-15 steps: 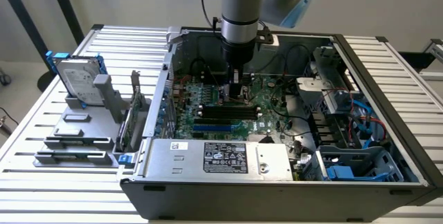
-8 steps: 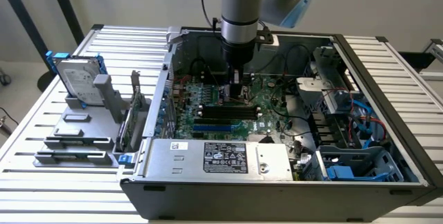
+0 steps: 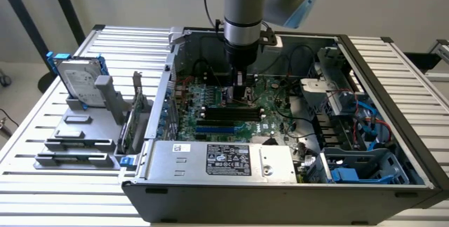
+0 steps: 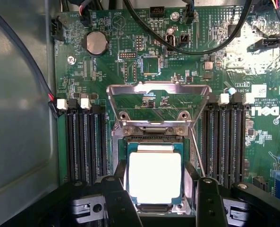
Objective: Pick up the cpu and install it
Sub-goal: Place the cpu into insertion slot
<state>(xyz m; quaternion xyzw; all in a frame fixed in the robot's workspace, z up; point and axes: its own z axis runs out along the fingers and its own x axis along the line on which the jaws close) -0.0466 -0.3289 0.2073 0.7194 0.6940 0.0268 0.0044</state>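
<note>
The cpu (image 4: 155, 178), a small square chip with a bright silver top, lies flat in the motherboard socket (image 4: 155, 137). The socket's metal load plate (image 4: 158, 94) is swung up behind it. My gripper (image 4: 155, 189) is down over the socket. Its two black fingers (image 4: 117, 196) stand against the chip's two opposite edges and are shut on it. In the exterior view the arm reaches straight down into the open computer case, with the gripper (image 3: 241, 96) at the green motherboard (image 3: 270, 116).
Black memory slots (image 4: 85, 142) flank the socket on both sides, and black cables (image 4: 187, 45) loop above it. The case's grey power supply (image 3: 217, 158) sits at the front. A fixture on the exterior view's left holds a silver hard drive (image 3: 79, 82).
</note>
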